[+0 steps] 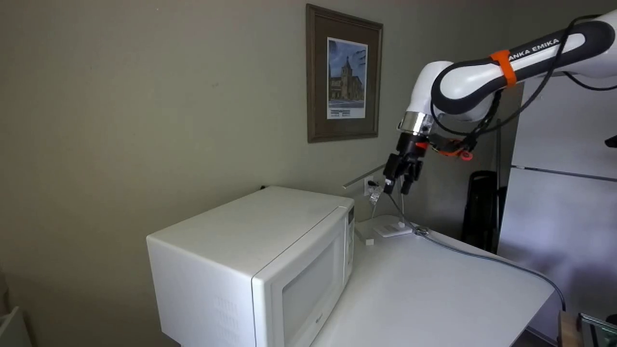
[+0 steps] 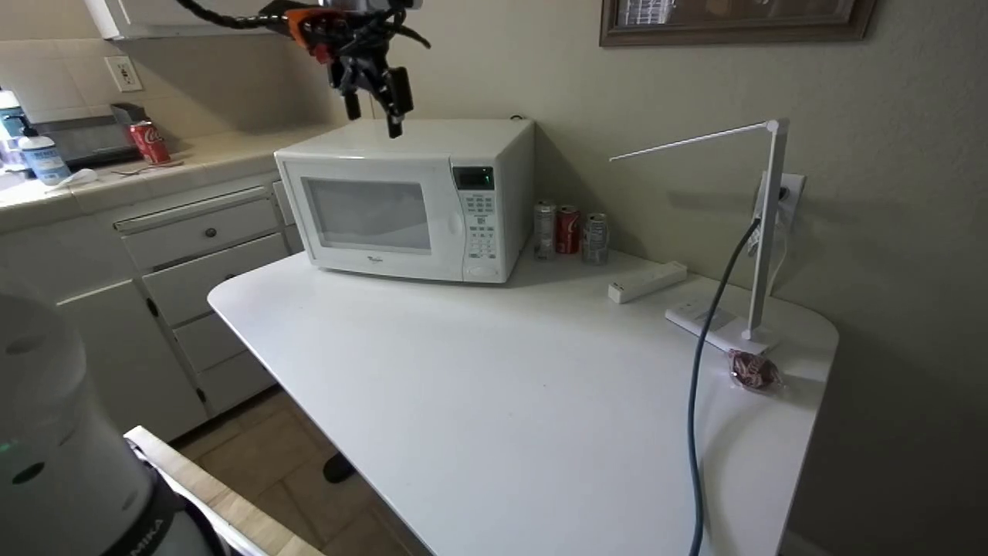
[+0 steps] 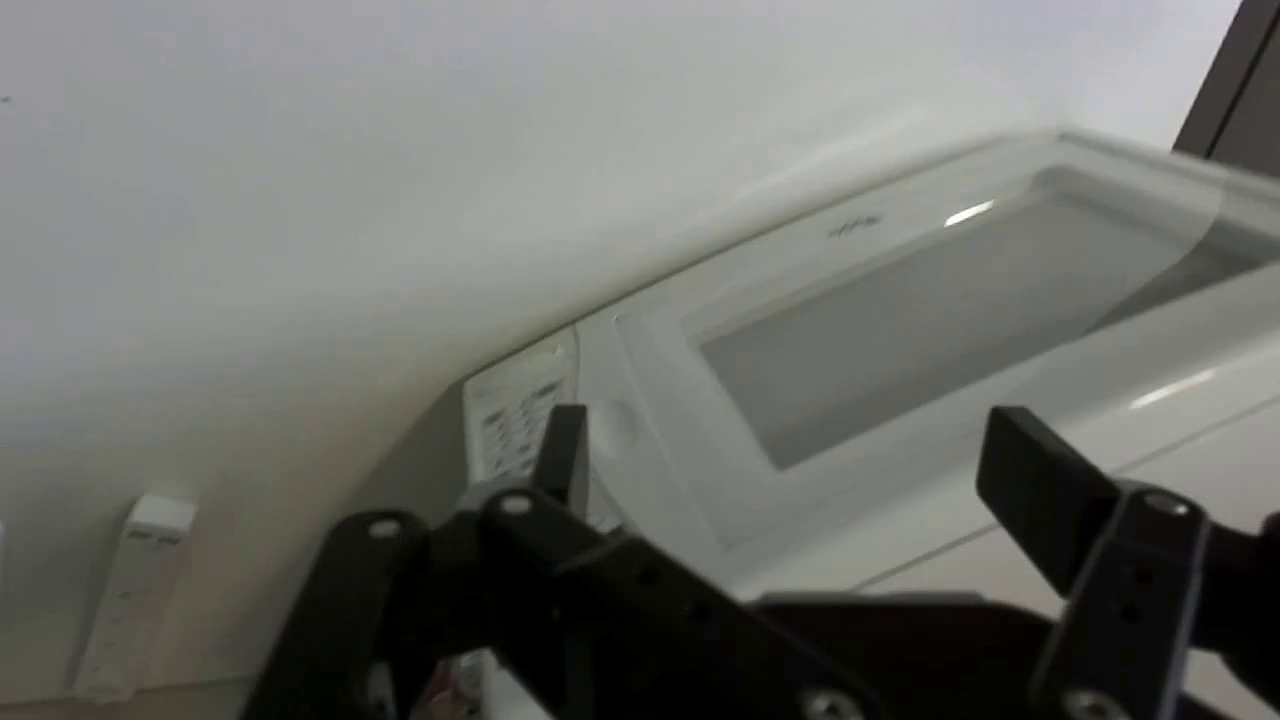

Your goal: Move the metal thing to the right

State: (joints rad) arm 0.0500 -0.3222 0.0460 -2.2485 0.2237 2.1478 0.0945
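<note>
Metal lamp (image 2: 766, 232) — upright, well apart from gripper (image 2: 374, 122)

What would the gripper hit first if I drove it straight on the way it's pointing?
Probably the microwave door, which shows straight beyond the open gripper in the wrist view. Depth is unclear, so it may pass in front and reach the white tabletop instead.

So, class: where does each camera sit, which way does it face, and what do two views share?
In an exterior view: high beside the microwave, looking across the table; arm and fingers show.
In an exterior view: across the table from the wall, facing microwave and desk lamp; fingers and an arm section show.
Wrist view: mounted behind the fingers, facing down at table and microwave door; fingers show, spread.
Both exterior views share microwave, table and desk lamp.
</note>
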